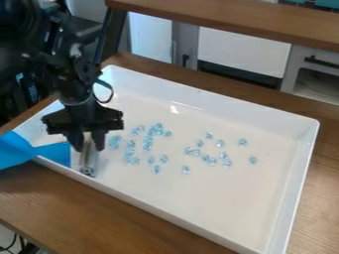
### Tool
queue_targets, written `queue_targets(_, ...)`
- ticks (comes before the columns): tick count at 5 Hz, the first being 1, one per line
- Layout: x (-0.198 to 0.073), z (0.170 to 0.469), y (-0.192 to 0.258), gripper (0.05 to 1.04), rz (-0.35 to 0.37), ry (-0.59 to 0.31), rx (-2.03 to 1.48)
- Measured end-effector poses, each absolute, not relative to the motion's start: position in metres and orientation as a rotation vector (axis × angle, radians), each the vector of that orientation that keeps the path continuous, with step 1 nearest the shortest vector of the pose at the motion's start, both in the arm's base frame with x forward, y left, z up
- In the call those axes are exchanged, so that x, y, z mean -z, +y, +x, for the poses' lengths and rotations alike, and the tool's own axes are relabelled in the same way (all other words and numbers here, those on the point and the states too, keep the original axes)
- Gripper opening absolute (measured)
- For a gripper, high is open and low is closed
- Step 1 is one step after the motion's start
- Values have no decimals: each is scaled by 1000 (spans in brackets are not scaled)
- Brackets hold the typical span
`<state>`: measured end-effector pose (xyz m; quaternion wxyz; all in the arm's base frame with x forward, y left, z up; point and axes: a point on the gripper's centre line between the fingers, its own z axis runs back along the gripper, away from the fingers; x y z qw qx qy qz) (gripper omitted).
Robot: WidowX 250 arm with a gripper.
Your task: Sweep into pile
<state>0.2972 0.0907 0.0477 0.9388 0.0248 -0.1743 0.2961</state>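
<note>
Tray (198, 93): one, white, rectangular, with raised walls, laid aslant on a brown wooden table (59, 198).

Beads (148, 140): many, small, clear to pale blue, the pieces to be swept — all on the tray floor, in loose clusters and as strays rather than in one pile. The denser cluster lay just off the tray's middle, toward ten o'clock, some of its pieces touching. A looser cluster (205, 158) lay toward three o'clock of the first, a narrow strip of bare floor between them. One stray (253, 159) sat at the far three o'clock side of this scatter; another (185, 169) sat at about six o'clock, between the two groups.

Gripper (88, 148): one, black, at the tray's nine o'clock side, hung from the arm (78, 89) that entered from ten o'clock. Its fingers stood slightly apart, closed about a pale, silvery tool (87, 161), which pointed down toward the near wall at the tray's nine o'clock side.

Sheet (17, 151): one, bright blue, at nine o'clock, lapped over the tray's edge and reaching beside the tool; whether the two were joined could not be told.

Backdrop: a wooden ledge (232, 22) across twelve o'clock — white cabinet panels (245, 49) below it.
</note>
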Motion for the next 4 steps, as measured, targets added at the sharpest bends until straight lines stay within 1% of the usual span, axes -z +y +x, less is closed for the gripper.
queue_targets(2, -50, 309, 53, 357, 42, -340, -618)
queue_targets(4, -46, 327, 17, 357, 61, -355, -626)
